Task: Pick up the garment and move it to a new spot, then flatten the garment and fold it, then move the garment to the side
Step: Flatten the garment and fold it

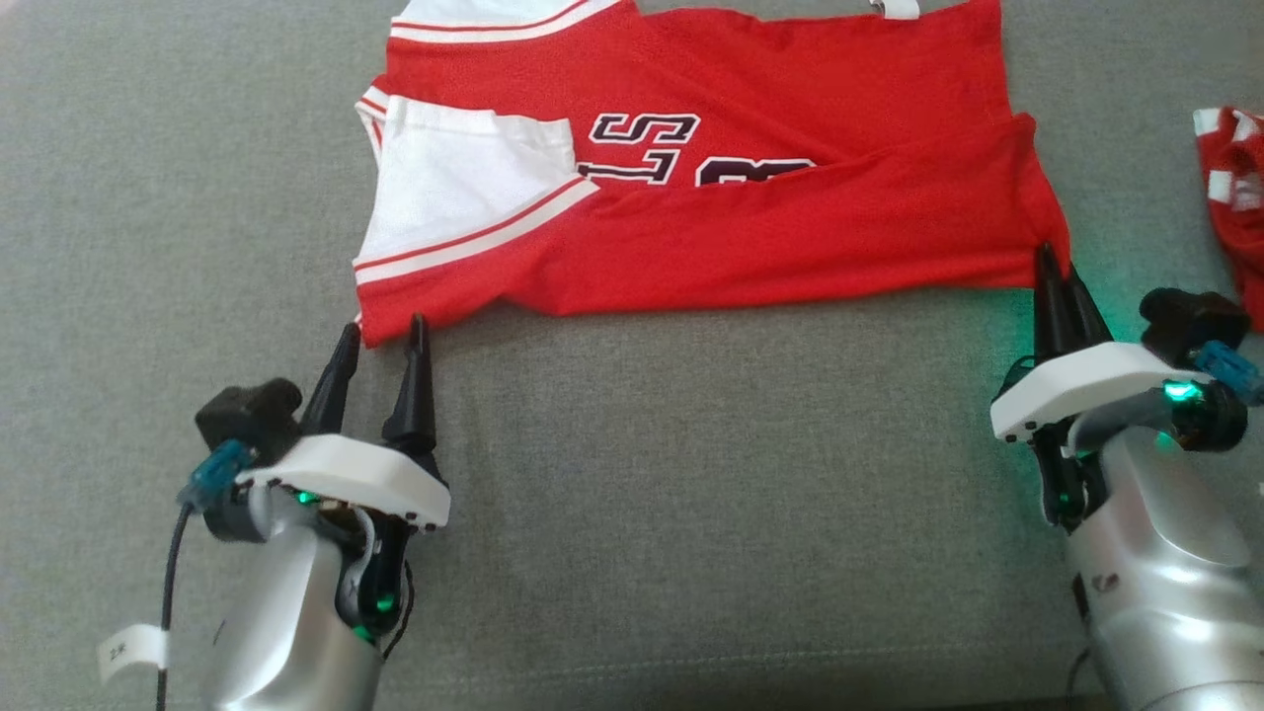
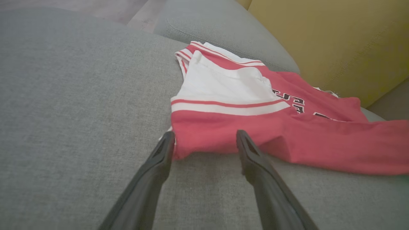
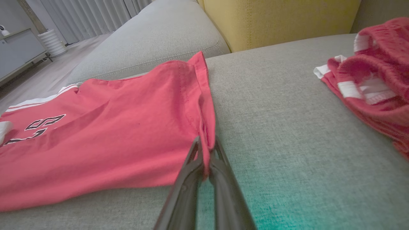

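Observation:
The garment (image 1: pixel 750 227) is a red jersey with white sleeve panels and black lettering, lying partly folded on the grey cushion (image 1: pixel 632 474). My right gripper (image 1: pixel 1055 265) is shut on the garment's near right corner; in the right wrist view the red hem (image 3: pixel 204 127) is pinched between the fingers of the right gripper (image 3: pixel 206 147). My left gripper (image 1: pixel 383 331) stands open at the near left corner. In the left wrist view the left gripper (image 2: pixel 204 137) straddles the red edge (image 2: pixel 207 135), its fingers wide apart on either side of it.
A second red and white cloth (image 1: pixel 1234 197) lies bunched at the right edge of the cushion, also the heap (image 3: pixel 374 80) in the right wrist view. A yellow backrest (image 3: pixel 281 19) rises behind. Bare grey fabric stretches toward me.

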